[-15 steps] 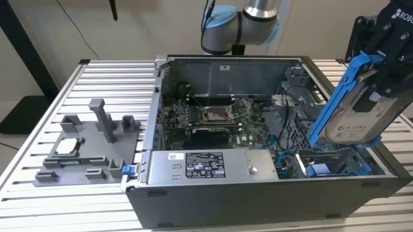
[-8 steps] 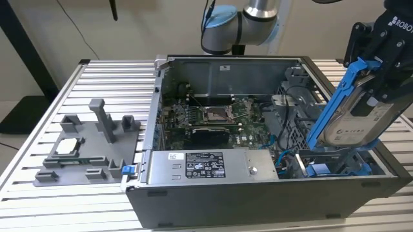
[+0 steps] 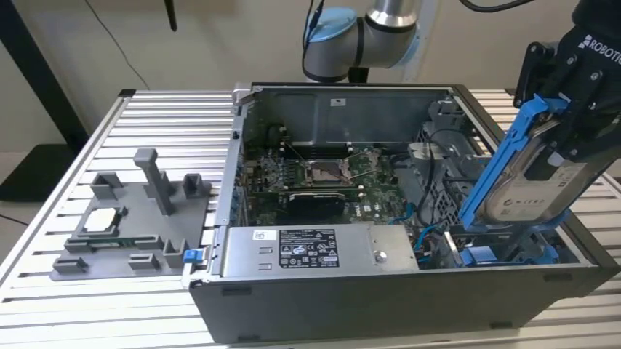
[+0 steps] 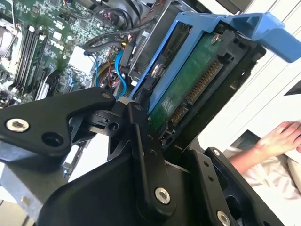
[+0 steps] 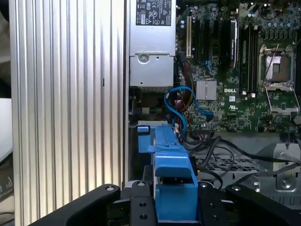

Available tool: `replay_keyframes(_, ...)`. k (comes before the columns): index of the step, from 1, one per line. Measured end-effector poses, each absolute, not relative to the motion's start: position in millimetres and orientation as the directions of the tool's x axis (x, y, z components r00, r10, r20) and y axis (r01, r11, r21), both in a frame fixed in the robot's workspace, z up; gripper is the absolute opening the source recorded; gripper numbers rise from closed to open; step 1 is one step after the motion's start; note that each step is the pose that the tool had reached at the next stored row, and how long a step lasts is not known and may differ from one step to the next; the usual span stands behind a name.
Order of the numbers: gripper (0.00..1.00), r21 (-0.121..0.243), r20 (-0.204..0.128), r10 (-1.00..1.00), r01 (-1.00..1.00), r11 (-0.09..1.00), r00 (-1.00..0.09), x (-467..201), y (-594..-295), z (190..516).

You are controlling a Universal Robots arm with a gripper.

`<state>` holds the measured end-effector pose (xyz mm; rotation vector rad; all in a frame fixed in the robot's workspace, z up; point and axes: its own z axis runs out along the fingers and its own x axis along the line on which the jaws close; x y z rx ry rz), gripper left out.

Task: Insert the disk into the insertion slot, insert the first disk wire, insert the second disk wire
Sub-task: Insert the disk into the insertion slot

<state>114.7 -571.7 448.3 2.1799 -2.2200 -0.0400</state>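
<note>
exterior view: my gripper [image 3: 580,127] is clamped on the disk [image 3: 529,182], which hangs tilted with its low end just over the insertion slot [image 3: 490,254] right below. so it's not seated yet, and i'd guess both blue wires [image 3: 427,236] are left to do. second wrist view: the disk's edge runs close along a metal cage [image 4: 148,47] beside the gripper, tight fit. first wrist view: the blue wires [image 5: 181,101] lie loose just ahead of the gripper, circuit board [image 5: 221,108] beyond them.
</note>
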Motion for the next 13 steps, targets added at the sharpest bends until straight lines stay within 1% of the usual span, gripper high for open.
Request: replay_keyframes(13, 0.00, 0.039, 0.003, -1.000, -0.999, 0.016, -0.016, 120, -572, 430)
